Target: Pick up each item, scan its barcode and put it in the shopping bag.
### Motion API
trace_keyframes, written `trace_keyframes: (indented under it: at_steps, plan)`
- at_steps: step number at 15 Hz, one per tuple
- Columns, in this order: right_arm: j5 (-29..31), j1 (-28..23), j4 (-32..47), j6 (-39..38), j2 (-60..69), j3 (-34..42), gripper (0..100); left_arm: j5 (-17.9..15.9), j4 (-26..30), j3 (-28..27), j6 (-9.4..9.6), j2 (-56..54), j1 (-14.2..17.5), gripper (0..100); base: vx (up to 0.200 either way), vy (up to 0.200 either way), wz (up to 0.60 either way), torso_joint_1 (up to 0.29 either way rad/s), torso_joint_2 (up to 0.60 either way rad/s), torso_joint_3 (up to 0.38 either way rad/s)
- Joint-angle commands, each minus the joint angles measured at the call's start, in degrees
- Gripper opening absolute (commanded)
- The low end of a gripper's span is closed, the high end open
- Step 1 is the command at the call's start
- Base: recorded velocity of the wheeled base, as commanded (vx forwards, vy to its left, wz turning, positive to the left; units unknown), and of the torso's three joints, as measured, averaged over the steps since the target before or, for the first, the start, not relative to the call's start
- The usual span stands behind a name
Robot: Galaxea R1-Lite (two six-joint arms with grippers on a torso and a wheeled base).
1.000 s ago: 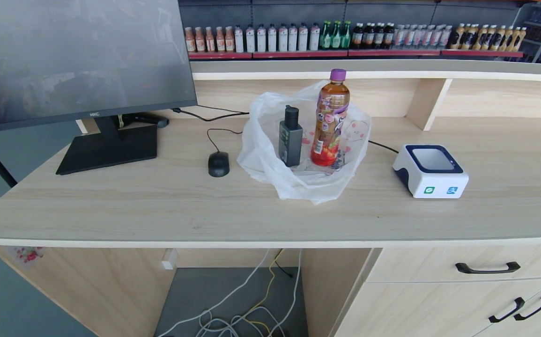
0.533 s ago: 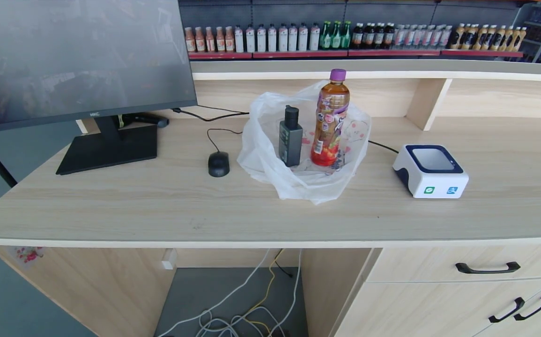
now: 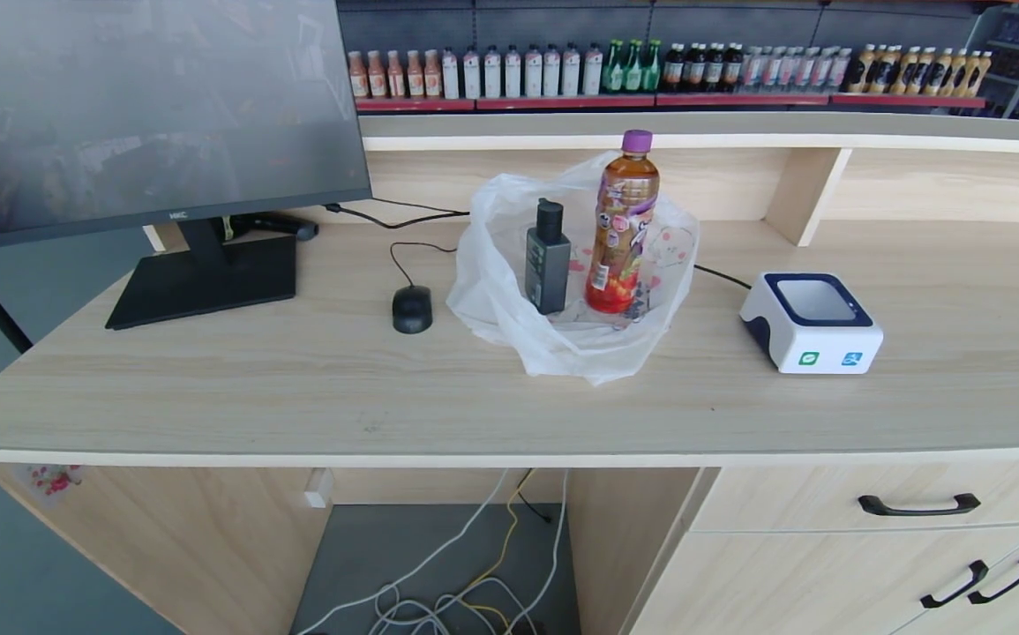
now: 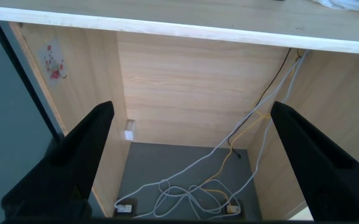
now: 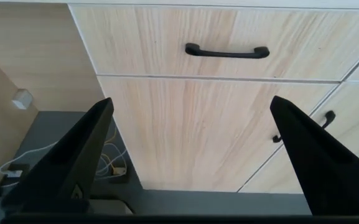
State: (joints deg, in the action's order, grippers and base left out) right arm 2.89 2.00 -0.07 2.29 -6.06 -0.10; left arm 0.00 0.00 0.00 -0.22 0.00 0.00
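1. Nothing has moved since the earlier frames: bottles, bag and scanner sit as they did.
2. Left gripper [image 4: 191, 106] is spread wide and empty, facing the cables [image 4: 191, 193] under the counter [image 4: 167, 25]. Right gripper [image 5: 191, 102] is equally wide and empty, facing a drawer handle [image 5: 227, 51].
3. Both items look bagged, so the task seems done. It is best to keep the arms low, clear of the counter edge, and leave the bag undisturbed.
4. At the centre of the head frame, the translucent white shopping bag [image 3: 562, 348], crumpled open, holds an upright purple-capped tea bottle [image 3: 622, 229]. Just left of it stands a dark pump bottle [image 3: 548, 260]. The barcode scanner [image 3: 813, 326] sits right of centre, apart from the bag.
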Motion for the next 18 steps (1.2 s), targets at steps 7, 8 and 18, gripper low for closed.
trace_keyframes:
  at_steps: [7,8,18]
  plan:
    - [-0.08,-1.91,-0.01,-0.62,6.06,0.01,100,0.00,0.00,0.00,0.04,0.00,-0.09,100,-0.143,0.000,0.00,0.006,0.00,0.001]
    - [-0.08,-1.91,-0.01,-0.53,6.06,0.01,100,0.00,0.00,0.00,0.13,0.00,-0.09,100,0.000,0.000,0.00,0.000,0.00,0.000]
    - [-0.08,-1.91,-0.01,-0.53,6.06,0.01,100,0.00,0.00,0.00,-0.22,0.00,0.00,100,0.000,-0.140,0.00,0.005,0.00,0.001]
